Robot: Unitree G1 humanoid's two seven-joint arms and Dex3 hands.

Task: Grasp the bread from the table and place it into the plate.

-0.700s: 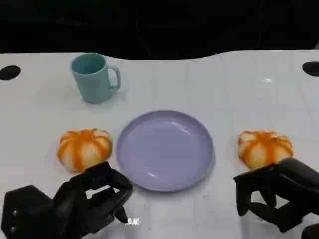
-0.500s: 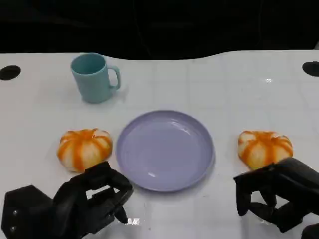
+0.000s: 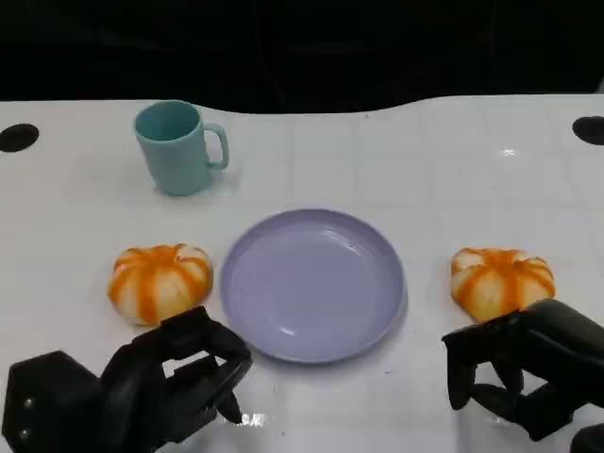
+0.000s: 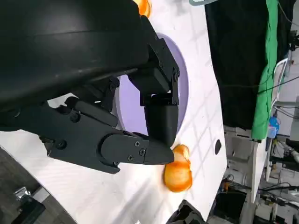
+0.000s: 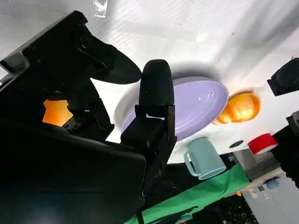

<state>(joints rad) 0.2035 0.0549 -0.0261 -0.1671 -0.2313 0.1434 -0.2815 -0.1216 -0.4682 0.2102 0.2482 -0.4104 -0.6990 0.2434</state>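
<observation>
Two orange-and-white striped bread buns lie on the white table, one (image 3: 159, 281) left of the lilac plate (image 3: 312, 283) and one (image 3: 501, 278) right of it. The plate holds nothing. My left hand (image 3: 156, 382) hovers just in front of the left bun, fingers curled loosely and holding nothing. My right hand (image 3: 524, 373) sits directly in front of the right bun, fingers closed and bare. The left wrist view shows the plate (image 4: 182, 88) and the right bun (image 4: 178, 170) past my fingers. In the right wrist view I see the plate (image 5: 196, 105), the left bun (image 5: 240, 107) and part of the right bun (image 5: 56, 112).
A teal mug (image 3: 177, 146) stands at the back left, handle to the right; it also appears in the right wrist view (image 5: 203, 158). Black round holes mark the table's far corners (image 3: 17, 137). The table's dark back edge runs behind the mug.
</observation>
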